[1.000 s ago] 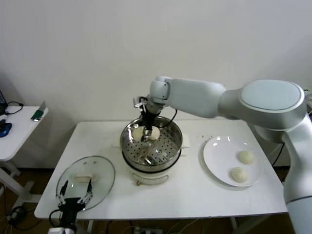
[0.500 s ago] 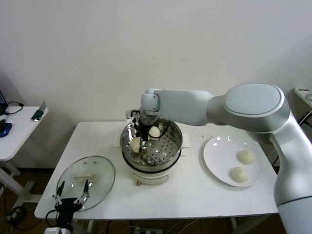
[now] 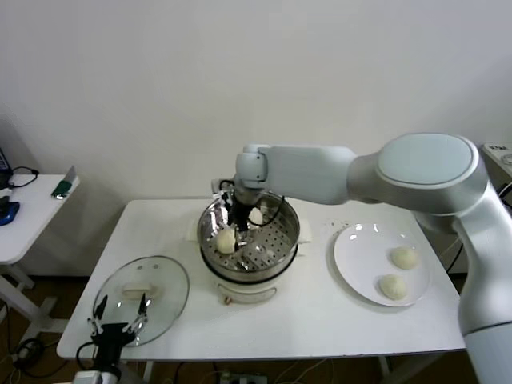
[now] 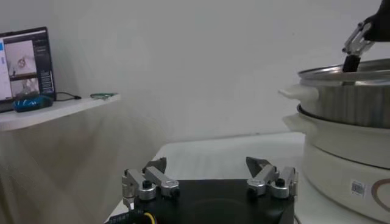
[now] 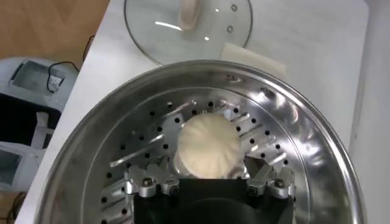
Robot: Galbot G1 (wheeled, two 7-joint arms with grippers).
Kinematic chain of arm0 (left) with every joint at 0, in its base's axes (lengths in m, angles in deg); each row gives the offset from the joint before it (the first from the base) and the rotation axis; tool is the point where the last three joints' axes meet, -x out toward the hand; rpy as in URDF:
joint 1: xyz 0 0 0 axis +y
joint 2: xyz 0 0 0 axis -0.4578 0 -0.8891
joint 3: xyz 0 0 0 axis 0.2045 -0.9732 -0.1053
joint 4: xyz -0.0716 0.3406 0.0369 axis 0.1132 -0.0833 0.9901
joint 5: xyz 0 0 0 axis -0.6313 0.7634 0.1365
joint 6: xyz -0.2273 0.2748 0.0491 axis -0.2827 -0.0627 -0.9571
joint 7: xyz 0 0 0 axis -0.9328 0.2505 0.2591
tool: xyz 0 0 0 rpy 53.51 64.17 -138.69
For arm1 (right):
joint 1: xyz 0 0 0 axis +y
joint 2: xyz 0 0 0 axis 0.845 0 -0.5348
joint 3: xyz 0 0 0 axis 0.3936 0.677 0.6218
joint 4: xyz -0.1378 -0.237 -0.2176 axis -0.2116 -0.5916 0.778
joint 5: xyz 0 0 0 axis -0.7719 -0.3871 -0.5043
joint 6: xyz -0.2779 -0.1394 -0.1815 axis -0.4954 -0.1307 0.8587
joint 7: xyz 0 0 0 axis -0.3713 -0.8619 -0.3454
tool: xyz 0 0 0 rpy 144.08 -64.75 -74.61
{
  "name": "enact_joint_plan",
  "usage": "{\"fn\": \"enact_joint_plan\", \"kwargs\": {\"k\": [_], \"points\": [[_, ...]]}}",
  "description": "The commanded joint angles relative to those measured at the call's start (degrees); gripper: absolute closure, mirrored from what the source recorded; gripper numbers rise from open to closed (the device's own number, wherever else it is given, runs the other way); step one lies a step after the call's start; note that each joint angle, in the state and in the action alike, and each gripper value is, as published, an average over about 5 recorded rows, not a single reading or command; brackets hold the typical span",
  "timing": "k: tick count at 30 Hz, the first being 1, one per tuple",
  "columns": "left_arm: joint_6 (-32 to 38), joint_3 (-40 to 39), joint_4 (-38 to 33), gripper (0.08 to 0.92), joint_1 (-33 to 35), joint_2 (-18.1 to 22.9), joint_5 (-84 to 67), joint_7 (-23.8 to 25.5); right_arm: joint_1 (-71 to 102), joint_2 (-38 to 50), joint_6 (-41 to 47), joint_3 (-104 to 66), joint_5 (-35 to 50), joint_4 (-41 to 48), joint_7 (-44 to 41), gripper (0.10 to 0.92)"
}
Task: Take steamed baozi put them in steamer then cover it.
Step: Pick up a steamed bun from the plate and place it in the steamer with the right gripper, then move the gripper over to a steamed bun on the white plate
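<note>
The steel steamer (image 3: 286, 240) sits on its white pot base at the table's middle. One baozi (image 3: 226, 238) lies on its perforated floor at the left, and a second (image 3: 258, 215) lies behind, partly hidden by my right gripper (image 3: 238, 222). In the right wrist view the right gripper (image 5: 208, 169) is open, its fingers either side of the baozi (image 5: 207, 145) with small gaps. Two more baozi (image 3: 403, 257) (image 3: 392, 286) lie on the white plate (image 3: 360, 248). The glass cover (image 3: 160, 284) lies flat at the front left. My left gripper (image 3: 118, 322) is open and empty at the cover's near edge.
A small white side table (image 3: 28, 220) with a few items stands left of the main table. In the left wrist view the steamer (image 4: 347, 82) on its pot base rises to one side of the left gripper (image 4: 210, 173). In the right wrist view the cover (image 5: 189, 24) shows beyond the steamer rim (image 5: 317, 140).
My right gripper carried a baozi down to the left side of the steamer floor and let go of it. The left gripper shifted slightly at the cover's edge.
</note>
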Motion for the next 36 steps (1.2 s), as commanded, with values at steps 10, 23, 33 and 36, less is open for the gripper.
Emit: {"fn": "enact_joint_plan", "kwargs": {"k": [10,23,33,36], "points": [[-1.5,-0.2,-1.2,0.177,0.2,0.2,1.4,0.6,-11.7,25.7,-4.2,2.6,-5.6,-10.5,-7.7,0.203],[-2.1,-0.1,-1.3,0.177,0.6,1.3,3.9,1.2,0.5,48.2,-5.1,-0.8,-26.5,-20.3,-7.1,0.203],[-2.0,-0.2,-1.2,0.177,1.5,2.6,5.9,1.0,17.2,54.8,-7.9,-12.0,-37.0,-15.7,-6.5,0.203],[-2.0,-0.2,-0.9,0.177,1.7,2.8,6.6,0.9,21.7,54.8,-8.8,-15.9,-39.3,-13.7,-6.1,0.203]]}}
